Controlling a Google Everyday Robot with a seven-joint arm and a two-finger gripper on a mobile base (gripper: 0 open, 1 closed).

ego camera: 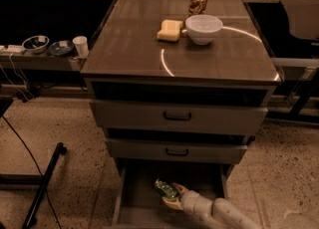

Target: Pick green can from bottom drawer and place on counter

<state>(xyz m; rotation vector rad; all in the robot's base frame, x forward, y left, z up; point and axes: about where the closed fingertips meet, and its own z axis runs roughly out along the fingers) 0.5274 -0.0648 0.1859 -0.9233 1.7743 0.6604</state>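
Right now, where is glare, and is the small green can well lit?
Camera view: a curved glare arc crosses the glossy dark brown counter; the grey-brown bottom drawer is dim, yet the shiny green can glints at the gripper inside it.

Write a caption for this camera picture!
Robot gripper at the green can inside the open bottom drawer; white bowl, yellow sponge and coppery can sit on the counter above.
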